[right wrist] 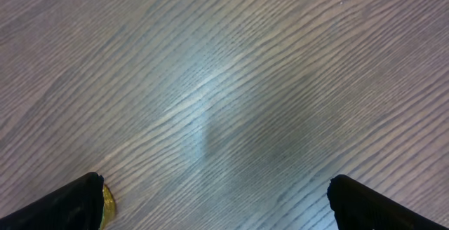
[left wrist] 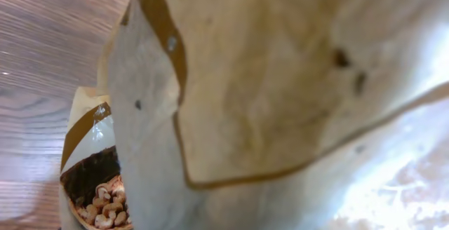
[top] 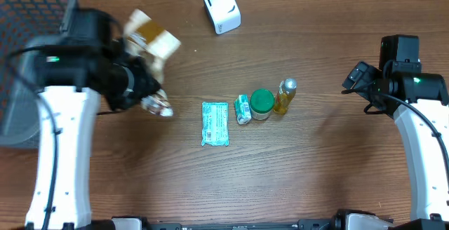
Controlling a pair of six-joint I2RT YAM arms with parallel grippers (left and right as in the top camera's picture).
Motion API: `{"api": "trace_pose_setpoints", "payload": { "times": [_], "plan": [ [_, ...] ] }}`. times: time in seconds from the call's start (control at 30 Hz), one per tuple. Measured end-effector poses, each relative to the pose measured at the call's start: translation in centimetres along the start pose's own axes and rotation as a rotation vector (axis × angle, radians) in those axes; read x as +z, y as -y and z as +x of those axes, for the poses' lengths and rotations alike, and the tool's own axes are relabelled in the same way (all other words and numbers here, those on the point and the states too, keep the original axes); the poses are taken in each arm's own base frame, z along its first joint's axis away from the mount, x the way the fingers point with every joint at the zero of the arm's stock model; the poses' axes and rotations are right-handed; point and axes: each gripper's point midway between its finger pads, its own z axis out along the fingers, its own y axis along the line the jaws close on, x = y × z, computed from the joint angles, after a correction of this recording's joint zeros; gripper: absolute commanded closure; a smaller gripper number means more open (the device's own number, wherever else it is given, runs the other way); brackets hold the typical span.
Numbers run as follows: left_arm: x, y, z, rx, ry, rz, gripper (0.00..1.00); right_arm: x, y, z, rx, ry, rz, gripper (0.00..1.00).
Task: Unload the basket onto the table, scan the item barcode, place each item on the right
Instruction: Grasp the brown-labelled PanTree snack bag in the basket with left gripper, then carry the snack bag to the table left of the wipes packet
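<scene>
My left gripper (top: 144, 79) is shut on a tan snack bag (top: 151, 37) and holds it above the table at the back left. The bag's silvery end (top: 158, 107) sticks out below the gripper. In the left wrist view the bag (left wrist: 266, 97) fills the frame, with a picture of cashews (left wrist: 102, 202) at its lower left, and hides my fingers. A white scanner (top: 221, 8) stands at the back centre, to the right of the bag. My right gripper (top: 358, 79) hovers open over bare wood at the right (right wrist: 214, 202).
A teal packet (top: 215, 123), a small green-white packet (top: 243, 109), a green-lidded jar (top: 262, 104) and a yellow bottle (top: 285, 95) lie in a row mid-table. A dark mesh basket (top: 28, 19) stands at the far left. Something gold (right wrist: 107, 200) shows by my right gripper's left finger.
</scene>
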Motion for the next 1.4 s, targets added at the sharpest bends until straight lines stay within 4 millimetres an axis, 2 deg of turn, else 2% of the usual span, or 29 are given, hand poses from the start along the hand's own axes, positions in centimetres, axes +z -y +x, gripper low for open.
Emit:
{"api": "trace_pose_setpoints", "payload": {
  "times": [0.3,0.43,0.53,0.7,0.87,1.03,1.13,1.17,1.23,1.3,1.4],
  "plan": [
    [10.4,-1.1,4.2,0.022,-0.054,-0.164,0.96,0.0,0.0,0.0,0.000,0.000,0.000,0.00],
    [13.5,-1.8,5.6,0.026,-0.037,-0.203,0.96,0.0,0.0,0.0,0.000,0.000,0.000,0.00],
    [15.2,-2.5,6.5,0.020,-0.019,-0.237,0.96,0.0,0.0,0.0,0.000,-0.001,0.000,0.00],
    [16.0,-4.0,7.2,-0.010,-0.006,-0.294,0.95,0.0,0.0,0.0,0.000,0.000,0.000,0.00],
    [16.7,-4.6,6.9,-0.030,0.001,-0.327,0.86,0.0,0.0,0.0,0.000,0.000,0.000,0.00],
    [18.8,-5.6,7.0,-0.043,-0.033,-0.386,0.81,0.0,0.0,0.0,0.000,-0.001,0.000,0.00],
    [19.8,-6.1,7.1,-0.039,-0.054,-0.410,0.59,0.0,0.0,0.0,0.000,0.000,0.000,0.00],
    [20.0,-6.3,7.1,-0.036,-0.059,-0.415,0.54,0.0,0.0,0.0,0.000,-0.001,0.000,0.00],
    [19.9,-6.5,6.9,-0.024,-0.067,-0.419,0.36,0.0,0.0,0.0,0.000,0.000,0.000,0.00],
    [19.5,-7.0,6.8,-0.008,-0.082,-0.431,0.21,0.0,0.0,0.0,0.000,0.000,0.000,0.00],
    [18.1,-6.9,5.9,0.015,-0.100,-0.436,0.20,0.0,0.0,0.0,0.000,0.000,0.000,0.00]
  ]
}}
